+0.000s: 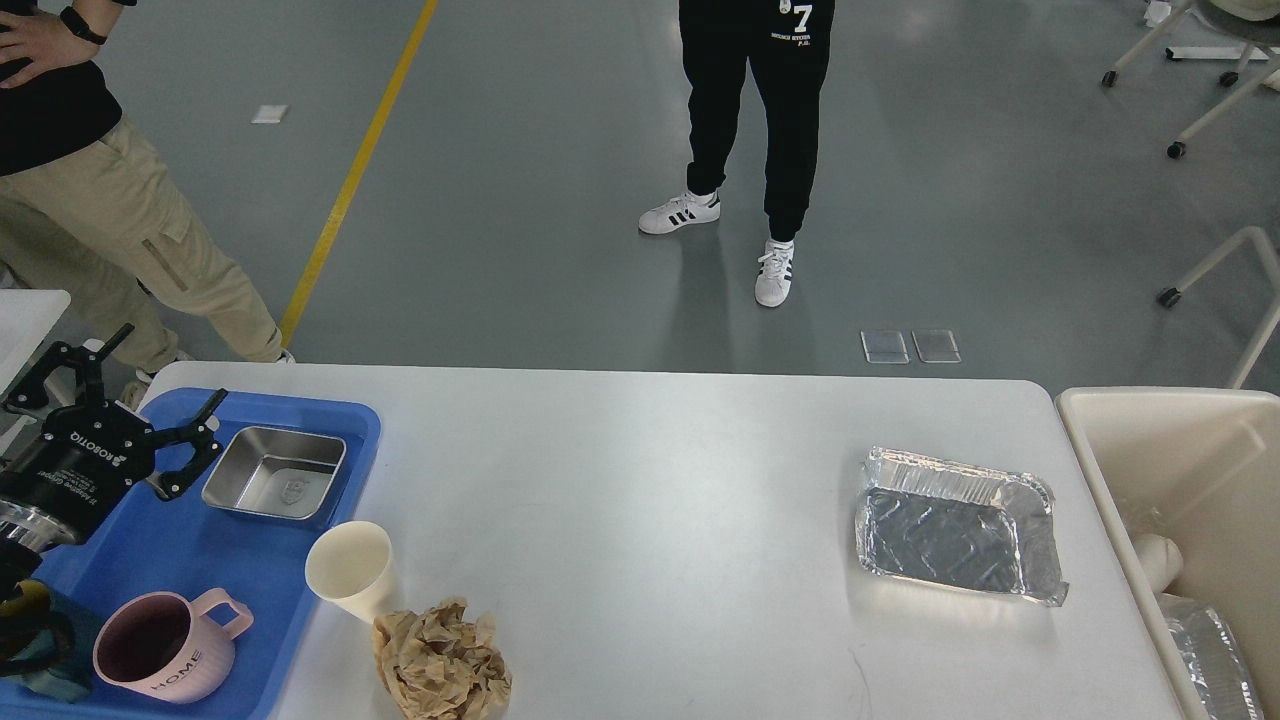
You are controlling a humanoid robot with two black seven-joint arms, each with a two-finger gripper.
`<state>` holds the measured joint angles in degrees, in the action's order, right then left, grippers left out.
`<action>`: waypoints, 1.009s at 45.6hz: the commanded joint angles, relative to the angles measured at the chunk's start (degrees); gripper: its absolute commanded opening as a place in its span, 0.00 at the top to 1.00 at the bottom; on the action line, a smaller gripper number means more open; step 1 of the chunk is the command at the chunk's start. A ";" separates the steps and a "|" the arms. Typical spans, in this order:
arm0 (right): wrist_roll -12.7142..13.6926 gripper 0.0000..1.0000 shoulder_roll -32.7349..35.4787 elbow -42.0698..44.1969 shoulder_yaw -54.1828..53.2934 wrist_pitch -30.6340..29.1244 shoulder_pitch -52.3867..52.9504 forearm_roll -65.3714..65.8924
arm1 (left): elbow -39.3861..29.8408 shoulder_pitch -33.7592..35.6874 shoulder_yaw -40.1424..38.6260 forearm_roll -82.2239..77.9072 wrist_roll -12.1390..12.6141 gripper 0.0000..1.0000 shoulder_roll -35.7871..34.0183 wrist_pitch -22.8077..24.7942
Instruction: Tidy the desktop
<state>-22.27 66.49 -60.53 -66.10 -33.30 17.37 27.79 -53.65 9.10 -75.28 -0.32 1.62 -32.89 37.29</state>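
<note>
Bright, sharp (soft glare on desktop (640,500)).

Tray (170,560) sitting at counter's (640,480) left edge, holding a steel pan (275,487) toward its far side and a mug (165,645) at its near side. Paper cup (352,570) standing just beside tray's right rim; crumpled paper (440,660) lying at near edge, touching the cup. Foil container (955,527) lying near right edge. Bin (1180,480) sitting beyond right edge.

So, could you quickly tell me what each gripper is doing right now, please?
Left gripper: open, holding nothing, above the blue tray.
Right gripper: not in view.
</note>
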 commanded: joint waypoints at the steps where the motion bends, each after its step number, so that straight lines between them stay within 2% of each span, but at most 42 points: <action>1: 0.47 0.00 5.83 -9.68 5.09 1.47 -2.87 7.26 | 0.21 0.13 -0.05 -0.20 0.49 0.03 -0.16 0.42; 6: 1.70 0.00 7.69 -15.40 10.63 6.48 -2.60 18.86 | 0.21 0.13 -0.04 -0.47 1.45 0.03 0.10 0.42; 12: 5.66 0.00 11.99 -21.73 15.99 9.92 -3.22 26.00 | 0.21 0.22 0.04 -0.56 2.33 0.03 0.37 0.33; 24: 5.66 0.00 18.50 -26.83 26.63 12.38 -3.22 28.11 | 0.30 0.66 1.27 -0.56 2.77 0.03 1.77 1.03; 36: 5.31 0.00 18.68 -28.68 31.02 15.98 -3.22 27.85 | 0.30 1.10 1.62 -0.56 2.77 0.03 2.13 2.44; 46: 5.57 0.00 17.36 -27.98 32.17 16.07 -3.48 27.58 | 0.30 1.18 1.62 -0.56 2.77 0.03 2.56 3.58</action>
<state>-16.71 84.87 -89.01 -34.71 -17.27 14.15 55.38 -53.35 10.28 -73.65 -0.88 4.39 -30.72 40.37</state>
